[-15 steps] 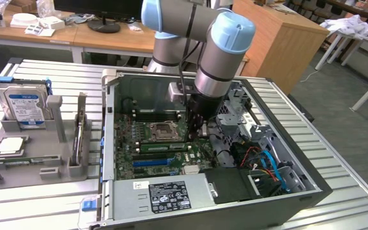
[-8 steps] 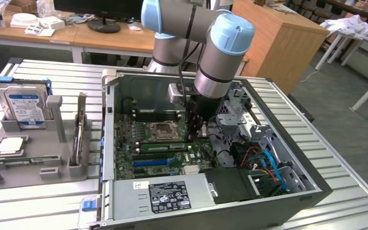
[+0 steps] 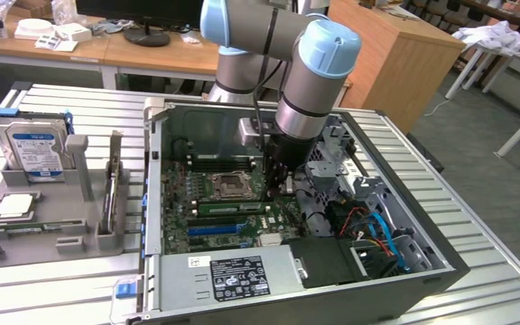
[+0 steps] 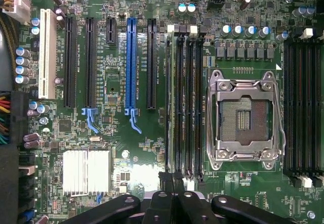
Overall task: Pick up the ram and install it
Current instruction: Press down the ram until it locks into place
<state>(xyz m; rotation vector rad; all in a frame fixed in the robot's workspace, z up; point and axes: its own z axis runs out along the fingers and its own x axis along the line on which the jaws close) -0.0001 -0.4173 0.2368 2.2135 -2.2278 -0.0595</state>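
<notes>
The ram (image 3: 230, 207) is a narrow green stick standing on edge in a memory slot just beside the CPU socket (image 3: 228, 183) inside the open computer case (image 3: 441, 261). My gripper (image 3: 280, 186) reaches down into the case over the stick's end toward the exterior view's right. Whether it touches the stick I cannot tell. In the wrist view my gripper (image 4: 172, 196) is shut, its dark fingers closed together over one end of the black memory slots (image 4: 185, 102) next to the CPU socket (image 4: 245, 115).
A grey fixture (image 3: 43, 223) on the exterior view's left holds a blue-labelled hard drive (image 3: 36, 145). Inside the case are a power supply (image 3: 233, 274), blue and red cables (image 3: 378, 230), a blue expansion slot (image 4: 131, 62) and a silver heat sink (image 4: 86, 171).
</notes>
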